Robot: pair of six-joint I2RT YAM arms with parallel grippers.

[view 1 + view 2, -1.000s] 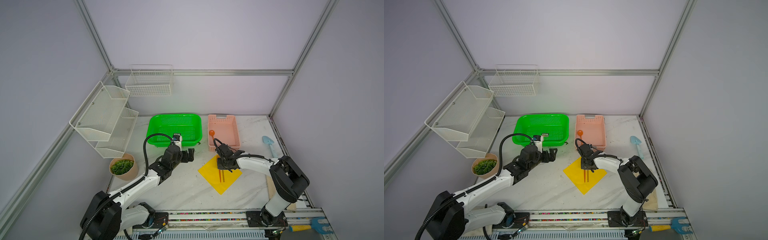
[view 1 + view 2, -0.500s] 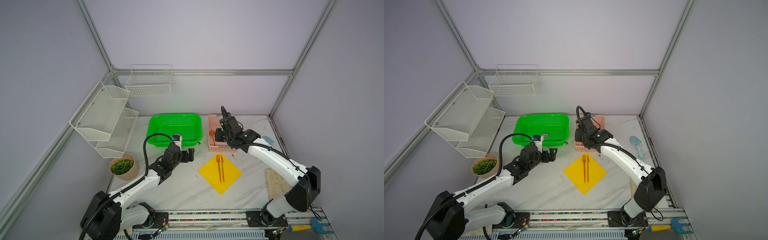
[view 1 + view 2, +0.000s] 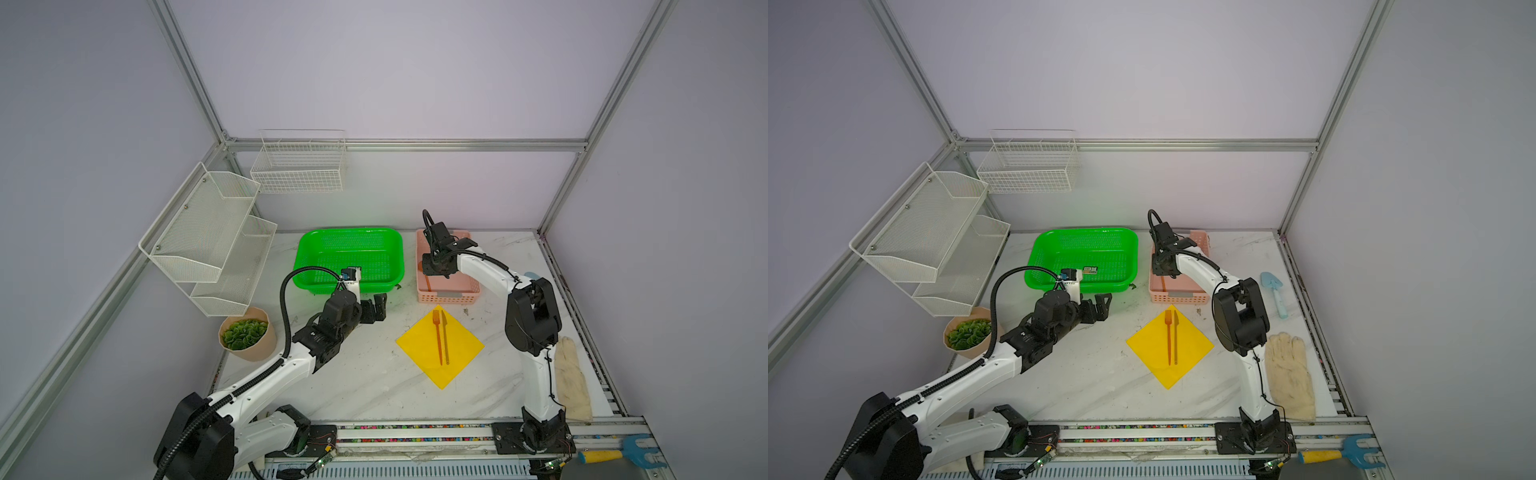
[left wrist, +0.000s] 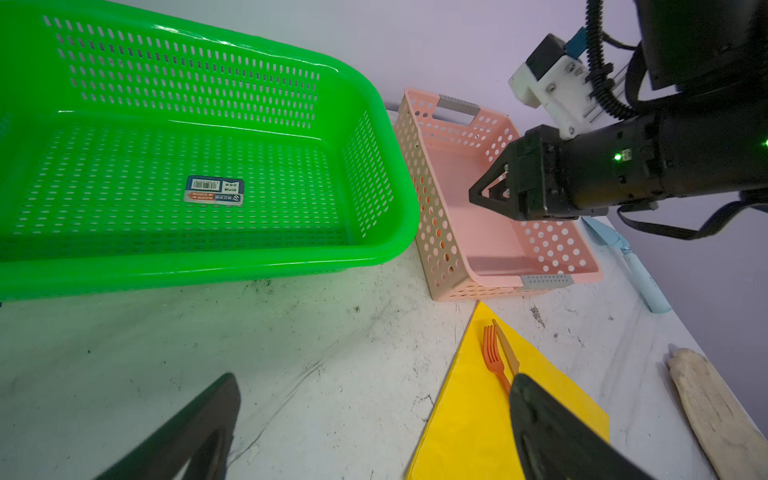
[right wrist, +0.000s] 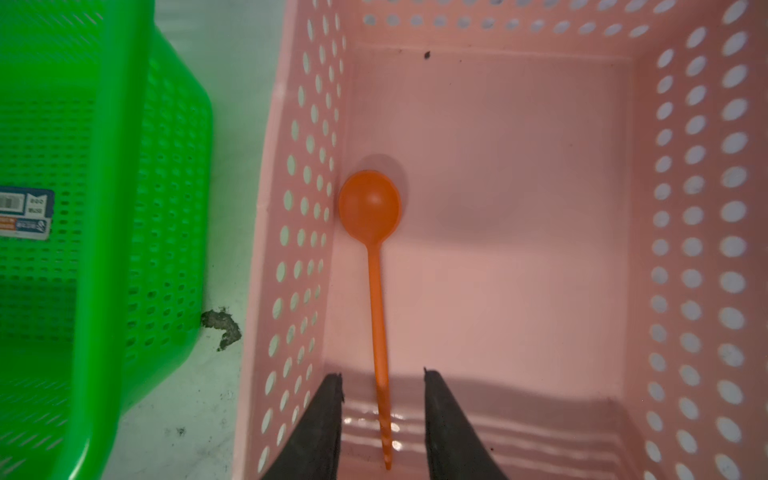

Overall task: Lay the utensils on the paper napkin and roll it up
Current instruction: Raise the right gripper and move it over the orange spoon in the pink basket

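Right end effector (image 5: 382, 376): jaws apart, still well above the handle of the spoon (image 5: 369, 203), near the height of the pink basket's rim.
Spoon: flat on the basket floor, bowl ahead of the fingertips (against the perforated side wall).
Left end effector (image 4: 374, 386): jaws wide apart, empty, over the worktop (image 4: 208, 353).
Fork (image 4: 492, 353), knife (image 4: 508, 353): side by side on the napkin (image 4: 478, 415), by one left finger.

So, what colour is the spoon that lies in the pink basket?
Orange, plain, with no pattern. The spoon shows best in the right wrist view.
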